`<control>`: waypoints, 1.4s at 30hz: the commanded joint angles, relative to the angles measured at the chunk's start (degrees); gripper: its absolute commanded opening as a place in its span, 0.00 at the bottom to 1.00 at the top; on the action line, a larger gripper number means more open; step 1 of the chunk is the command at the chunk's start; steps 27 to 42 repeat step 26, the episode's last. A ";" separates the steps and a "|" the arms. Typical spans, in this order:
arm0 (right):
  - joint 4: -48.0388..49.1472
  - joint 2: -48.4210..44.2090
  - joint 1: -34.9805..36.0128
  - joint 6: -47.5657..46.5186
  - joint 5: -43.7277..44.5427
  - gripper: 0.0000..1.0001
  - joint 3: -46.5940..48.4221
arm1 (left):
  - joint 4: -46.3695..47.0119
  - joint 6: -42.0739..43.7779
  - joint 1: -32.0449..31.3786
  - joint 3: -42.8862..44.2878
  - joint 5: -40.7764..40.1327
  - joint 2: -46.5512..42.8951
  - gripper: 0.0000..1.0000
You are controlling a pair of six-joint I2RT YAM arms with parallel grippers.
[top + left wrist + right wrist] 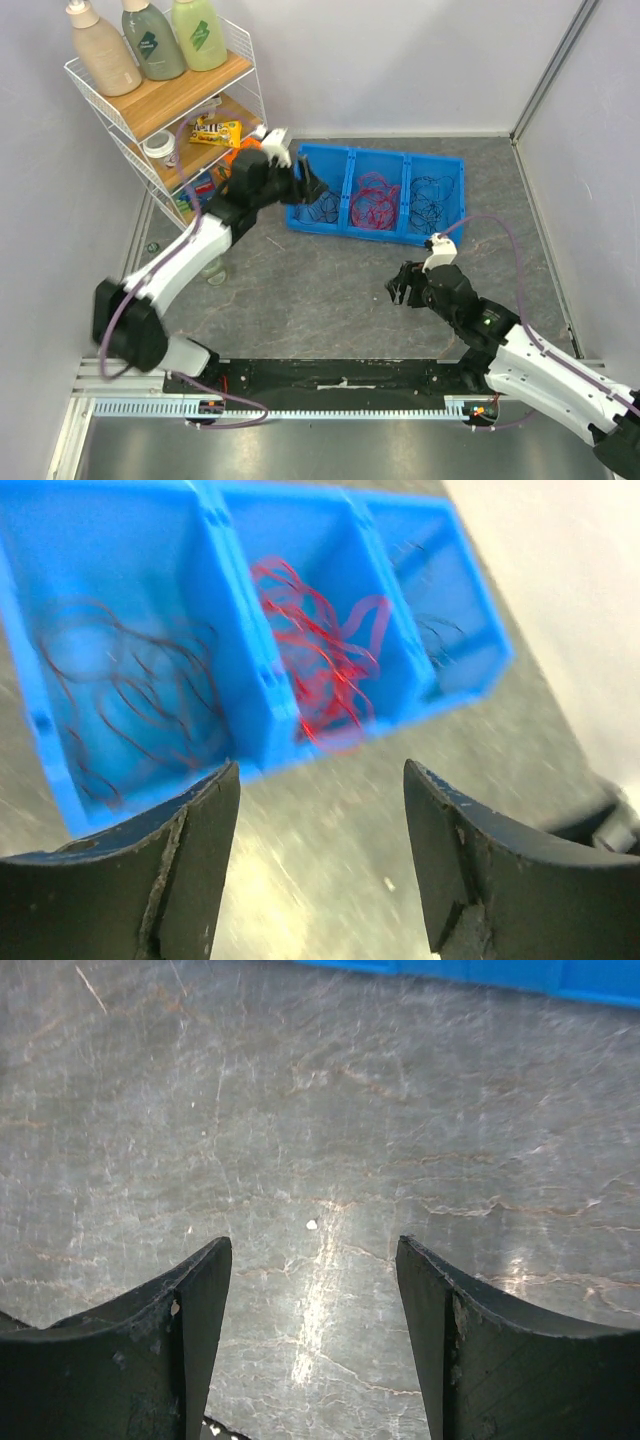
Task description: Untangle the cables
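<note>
Three clumps of cables lie in the blue bin (350,232) at the far middle of the tabletop (300,300). From above, the dark cables (322,205) fill its left compartment, the red cables (372,200) the middle and the black cables (432,200) the right. The left gripper (305,186) hangs over the bin's left end. The right gripper (402,288) hovers nearer, over bare tabletop. A wire shelf (175,110) stands just left of the left arm.

The left wrist view is blurred. Its jaws stand wide apart with nothing between them, the red clump beyond and the dark clump off to the left.

In the right wrist view the jaws are equally wide and empty, with only tabletop beneath.

The wires are hair-thin, so a closing pinch may miss them or snag several loops at once. A lift could then drag a whole clump over the divider into the red one. A wide swing of the left arm could also knock the shelf.
</note>
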 commanded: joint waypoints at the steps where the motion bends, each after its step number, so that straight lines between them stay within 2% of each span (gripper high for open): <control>1: 4.35 3.71 0.02 -0.30 -4.36 0.75 -0.09 | 14.17 -11.25 -0.14 -20.80 12.73 -15.27 0.73; 4: 5.14 6.08 0.02 -0.56 -5.86 0.75 0.26 | 18.32 -14.51 -0.14 -32.59 18.09 -25.91 0.74; 6: 4.71 6.18 0.02 -1.00 -5.87 0.76 0.79 | 17.81 -14.00 -0.22 -36.56 21.00 -33.19 0.74; 11: 1.81 -0.13 0.02 -2.76 -1.58 0.79 2.11 | 7.72 -8.90 -0.22 -36.41 21.89 -51.04 0.79; 16: -2.58 -6.90 0.02 -3.90 8.88 0.91 5.79 | 8.49 -8.46 -0.13 -32.37 21.37 -62.57 0.87; 18: -3.99 -9.10 0.02 -4.86 12.31 0.98 8.07 | 8.67 -7.84 -0.05 -30.17 20.14 -65.21 0.88; 26: -5.67 -17.72 0.02 -14.79 18.65 0.98 20.47 | 4.54 -2.40 -0.05 -23.58 15.74 -71.63 0.92; 42: -5.67 -17.72 0.02 -14.79 18.65 0.98 20.47 | 4.54 -2.40 -0.05 -23.58 15.74 -71.63 0.92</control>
